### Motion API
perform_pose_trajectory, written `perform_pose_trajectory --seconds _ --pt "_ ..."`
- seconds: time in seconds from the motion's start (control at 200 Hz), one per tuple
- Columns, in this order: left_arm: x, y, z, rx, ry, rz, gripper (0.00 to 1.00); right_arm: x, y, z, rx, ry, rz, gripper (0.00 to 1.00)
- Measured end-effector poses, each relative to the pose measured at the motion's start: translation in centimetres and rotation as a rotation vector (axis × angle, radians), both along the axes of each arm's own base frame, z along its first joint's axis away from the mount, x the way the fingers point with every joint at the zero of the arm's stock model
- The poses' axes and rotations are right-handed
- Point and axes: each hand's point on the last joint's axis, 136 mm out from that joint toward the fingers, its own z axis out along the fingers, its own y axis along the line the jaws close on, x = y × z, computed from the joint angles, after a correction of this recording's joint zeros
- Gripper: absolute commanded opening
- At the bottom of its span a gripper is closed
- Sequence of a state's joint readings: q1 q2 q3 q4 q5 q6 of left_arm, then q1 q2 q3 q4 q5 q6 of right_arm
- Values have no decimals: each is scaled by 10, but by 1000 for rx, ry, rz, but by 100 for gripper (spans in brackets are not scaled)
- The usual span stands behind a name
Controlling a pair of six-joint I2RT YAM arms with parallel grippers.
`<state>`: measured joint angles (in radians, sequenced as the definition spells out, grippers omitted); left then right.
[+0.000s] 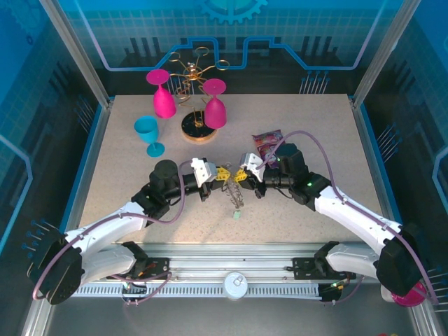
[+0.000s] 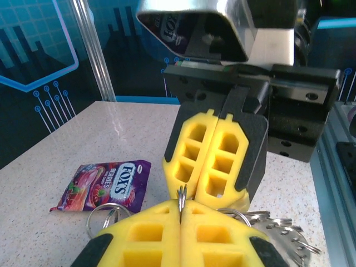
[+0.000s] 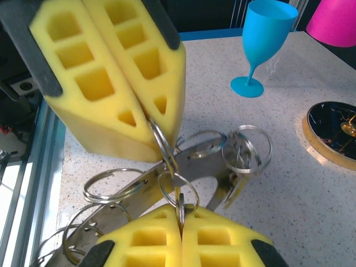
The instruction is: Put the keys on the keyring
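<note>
Now, left pincer [image 1: 222, 173]: closed, its yellow pads pinching one thin wire loop on the rim of the keyring [image 1: 236, 194]. I judge this a steadying grip, so the hoop cannot swing or turn.
Right pincer [image 1: 242, 176]: closed too, and tip to tip with the left. It nips a neighbouring small loop, probably to keep that loop presented for threading.
Keyring position: mid-desk, tilted beneath the two pincers, with its flat grey band and spare loops trailing toward the near edge. Whether its low end rests on the desk [image 1: 126, 154] I cannot tell.
Keys: a pale green tag [image 1: 238, 214] shows at the low end of the ring, touched by neither pincer. It is too small to confirm its key.
Why two grips: thin, springy loops would likely slip or twist under one hold.
Bystanders: the candy packet [image 1: 267, 142] lies just beyond the right pincer. The blue goblet [image 1: 148, 133] and gold rack [image 1: 194, 84] stand well apart, out of the working space.
Progress: hard to judge, though the green tag is there with the keyring.
</note>
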<state>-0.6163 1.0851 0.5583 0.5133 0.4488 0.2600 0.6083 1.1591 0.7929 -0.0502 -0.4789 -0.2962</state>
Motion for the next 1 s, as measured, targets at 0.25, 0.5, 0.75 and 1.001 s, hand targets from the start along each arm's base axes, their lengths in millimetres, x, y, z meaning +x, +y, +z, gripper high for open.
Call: perform_pose_trajectory --seconds 0.25,0.5,0.75,1.001 --pt "2 -1 6 -51 34 5 0 -2 16 0 -39 -37 39 0" --pt "2 -1 10 -62 18 5 0 0 1 9 -8 -41 15 37" --pt "0 -1 10 -59 8 -7 0 -3 -16 35 92 -65 23 33" --pt "-3 -3 9 -54 5 -33 0 -6 -4 35 138 -31 91 31"
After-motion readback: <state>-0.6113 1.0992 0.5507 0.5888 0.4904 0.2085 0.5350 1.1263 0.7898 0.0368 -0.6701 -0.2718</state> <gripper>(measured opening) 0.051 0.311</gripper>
